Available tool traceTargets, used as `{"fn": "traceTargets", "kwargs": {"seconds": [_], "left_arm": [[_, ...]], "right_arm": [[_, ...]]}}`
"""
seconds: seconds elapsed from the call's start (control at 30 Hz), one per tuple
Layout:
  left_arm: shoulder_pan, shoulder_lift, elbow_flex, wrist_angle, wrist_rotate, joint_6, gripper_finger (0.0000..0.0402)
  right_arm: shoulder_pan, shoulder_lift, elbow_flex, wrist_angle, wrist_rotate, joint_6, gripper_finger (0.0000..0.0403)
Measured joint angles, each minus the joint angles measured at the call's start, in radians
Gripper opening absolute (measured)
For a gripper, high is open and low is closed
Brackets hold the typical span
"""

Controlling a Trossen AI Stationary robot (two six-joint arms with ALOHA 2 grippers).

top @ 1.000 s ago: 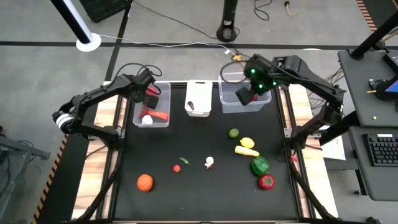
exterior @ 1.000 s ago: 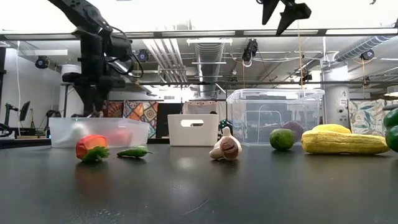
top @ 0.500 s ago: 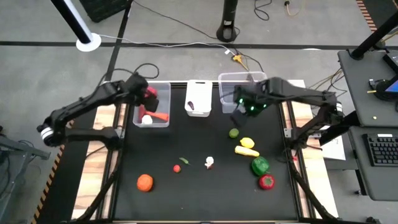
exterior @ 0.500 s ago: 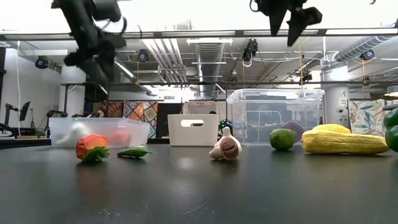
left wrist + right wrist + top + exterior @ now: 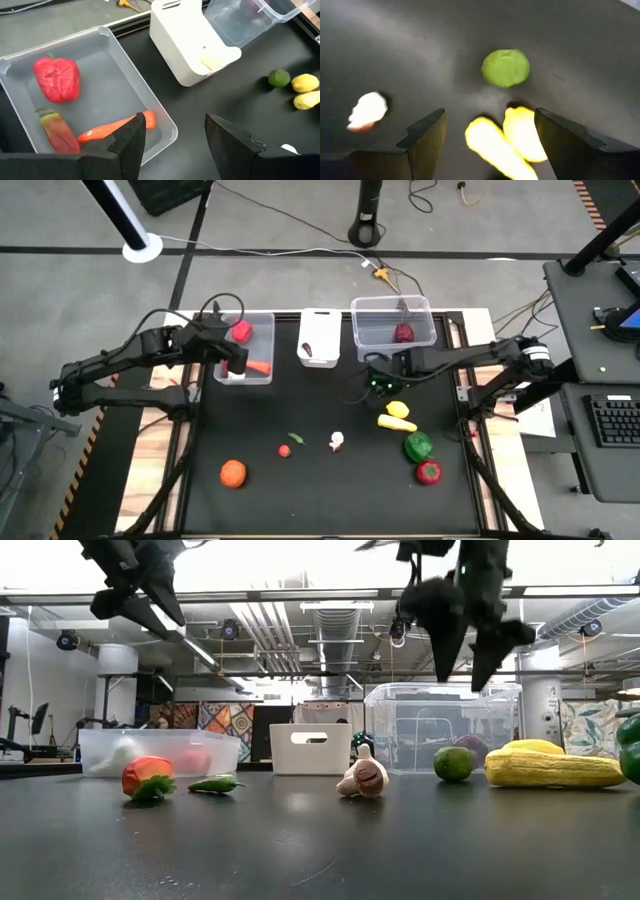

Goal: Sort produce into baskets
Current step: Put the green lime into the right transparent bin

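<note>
My right gripper [image 5: 383, 383] hangs open above the green lime [image 5: 505, 68], which lies on the black table next to the yellow lemon [image 5: 398, 409] and the long yellow vegetable. In the low view the right gripper [image 5: 462, 680] is well above the lime [image 5: 454, 763]. My left gripper [image 5: 175, 145] is open with nothing in it, high over the near edge of the left clear tub [image 5: 262, 345]. That tub holds a red pepper [image 5: 56, 79], a carrot [image 5: 115, 127] and a red-green chili [image 5: 55, 132]. The white tub [image 5: 320, 338] and the right clear tub [image 5: 425, 330] stand at the far edge.
An onion [image 5: 403, 333] lies in the right clear tub. Loose on the table are a green pepper [image 5: 418, 446], a red pepper [image 5: 428, 472], garlic [image 5: 337, 441], a small red piece [image 5: 285, 450], a green chili [image 5: 296, 438] and an orange [image 5: 233, 472].
My right gripper has left its place over the right clear tub, moving toward the near edge and down toward the lime, fingers still open. My left gripper has risen from the left clear tub and drawn back toward the near edge, tipping less steeply downward.
</note>
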Motion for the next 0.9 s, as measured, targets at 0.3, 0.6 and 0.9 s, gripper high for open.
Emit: {"fn": "traceTargets", "kwargs": {"seconds": [0.3, 0.6, 0.9], "left_arm": [[0.0, 0.005, 0.0, 0.007, -0.016, 0.021, 0.0186], [0.0, 0.018, 0.0, 0.008, -0.016, 0.027, 0.0186], [0.0, 0.018, 0.0, 0.009, -0.015, 0.027, 0.0186]], "right_arm": [[-0.02, 0.088, -0.139, 0.184, 0.02, 0.024, 0.0308], [-0.068, 0.171, -0.159, 0.269, 0.063, 0.014, 0.0306], [-0.078, 0.206, -0.159, 0.282, 0.033, 0.013, 0.0248]]}}
